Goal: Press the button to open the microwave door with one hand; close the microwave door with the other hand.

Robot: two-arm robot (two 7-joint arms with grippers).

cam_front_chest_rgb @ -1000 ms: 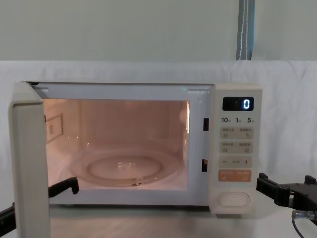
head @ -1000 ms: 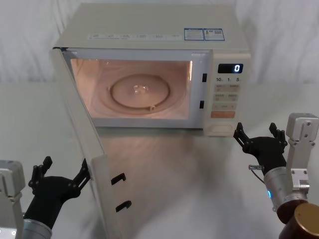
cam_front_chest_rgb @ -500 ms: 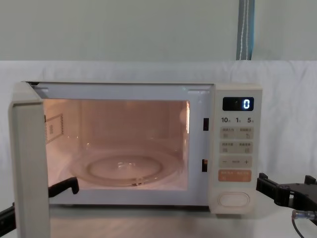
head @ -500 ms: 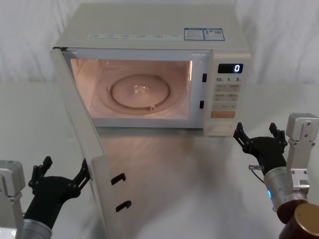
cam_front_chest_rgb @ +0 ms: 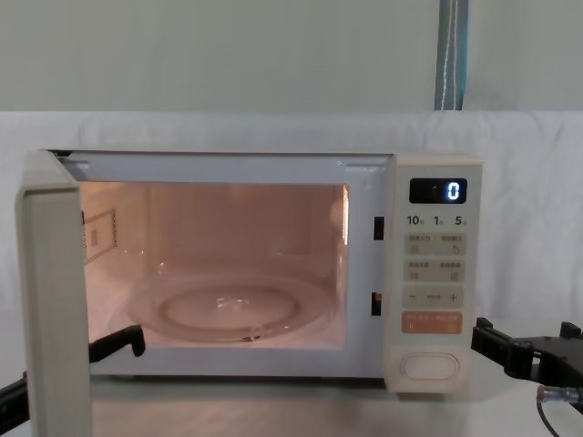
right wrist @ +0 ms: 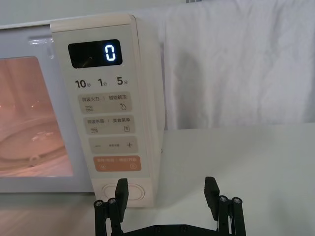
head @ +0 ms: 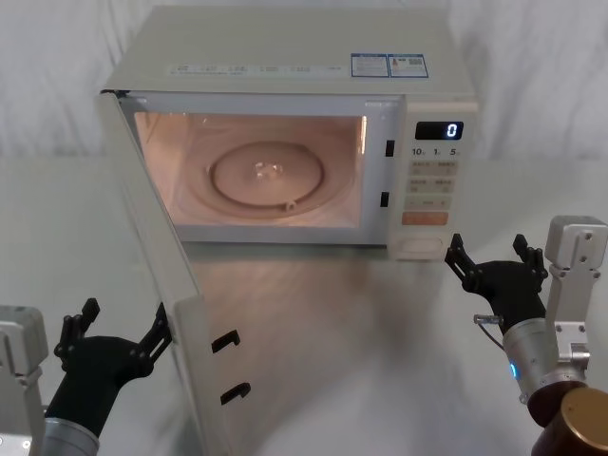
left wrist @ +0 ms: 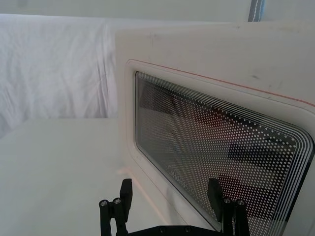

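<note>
The microwave door (head: 157, 275) stands swung wide toward six o'clock, its free edge upright, left gripper (head: 116, 332) spread empty just outside it, right gripper (head: 496, 258) spread empty at four o'clock of the button (head: 418, 250).

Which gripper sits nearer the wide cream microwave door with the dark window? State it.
Left. The left gripper sits open right beside the swung-open cream microwave door, at its outer face. The right gripper sits open across the table, near the keypad panel.

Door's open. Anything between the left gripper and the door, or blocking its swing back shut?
Nothing visible. The left gripper, fingers open, sits right at the outer face of the microwave door. The table across the door's swing path is bare. The right gripper waits right of the button.
</note>
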